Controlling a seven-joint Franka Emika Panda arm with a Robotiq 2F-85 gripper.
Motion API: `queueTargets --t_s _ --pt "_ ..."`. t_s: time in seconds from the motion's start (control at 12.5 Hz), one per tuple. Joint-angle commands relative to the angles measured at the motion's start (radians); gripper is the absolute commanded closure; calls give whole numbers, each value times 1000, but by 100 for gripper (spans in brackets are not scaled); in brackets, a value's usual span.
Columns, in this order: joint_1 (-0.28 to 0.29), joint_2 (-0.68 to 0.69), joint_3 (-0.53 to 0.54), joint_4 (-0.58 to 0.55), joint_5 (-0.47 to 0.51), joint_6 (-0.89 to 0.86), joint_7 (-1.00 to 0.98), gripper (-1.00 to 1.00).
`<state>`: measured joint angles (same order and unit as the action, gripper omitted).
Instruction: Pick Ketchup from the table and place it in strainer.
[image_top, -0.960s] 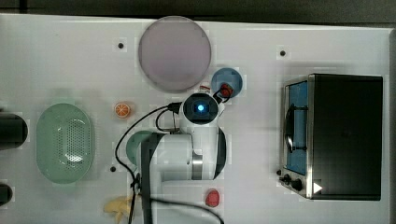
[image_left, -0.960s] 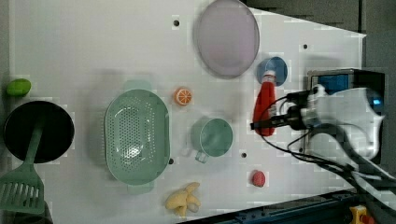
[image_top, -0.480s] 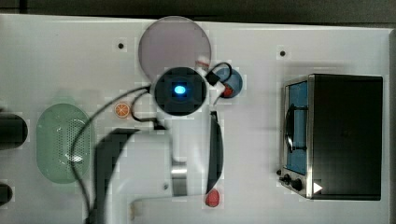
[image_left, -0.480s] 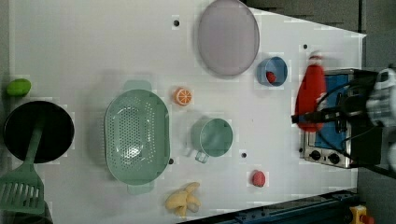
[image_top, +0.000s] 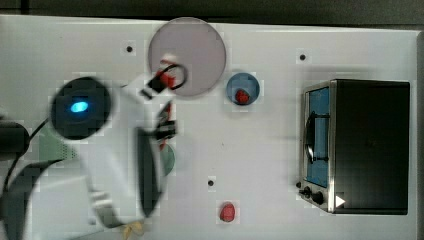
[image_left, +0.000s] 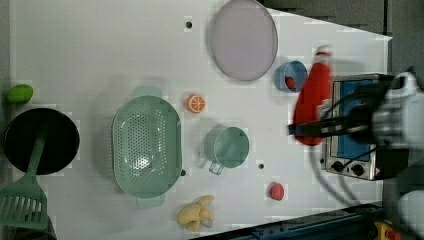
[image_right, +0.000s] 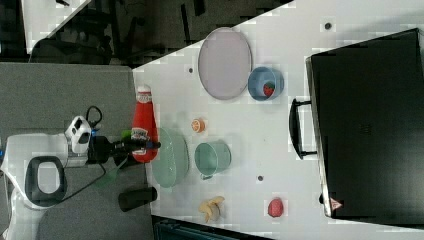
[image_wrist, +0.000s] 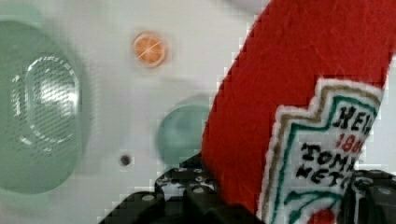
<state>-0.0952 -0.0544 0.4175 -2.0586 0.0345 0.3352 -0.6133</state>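
1. In the wrist view the Ketchup (image_wrist: 299, 93) sits nearest, its stitched label close up, with the black fingers (image_wrist: 187, 196) clamped on its lower body.
2. In the left view the gripper (image_left: 312, 131) holds the bottle off the white worktop (image_left: 100, 50), cap towards 12 o'clock.
3. From the teal cup (image_left: 229, 146), the held bottle lies at 3 o'clock and the orange slice (image_left: 196, 103) at about 11 o'clock.
4. The strainer (image_left: 146, 145) rests at the cup's 9 o'clock, well apart from the bottle.
5. Farthest, a black pan (image_left: 40, 140) and green spatula (image_left: 22, 205) lie beyond the strainer.
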Motion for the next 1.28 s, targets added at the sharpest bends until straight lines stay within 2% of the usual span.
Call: queueTargets --t_s 0.08,0.48,0.8,0.88,1.12,1.28 --pt "37 42 111 -12 4 36 253 -24" --pt "54 196 280 -25 3 274 479 -24" --pt "98 365 319 -50 -22 526 635 -24" --pt "108 399 318 -58 -47 576 680 -32" --pt "113 462 315 -72 -101 629 726 -96" --pt "111 447 317 -67 -101 627 727 -100"
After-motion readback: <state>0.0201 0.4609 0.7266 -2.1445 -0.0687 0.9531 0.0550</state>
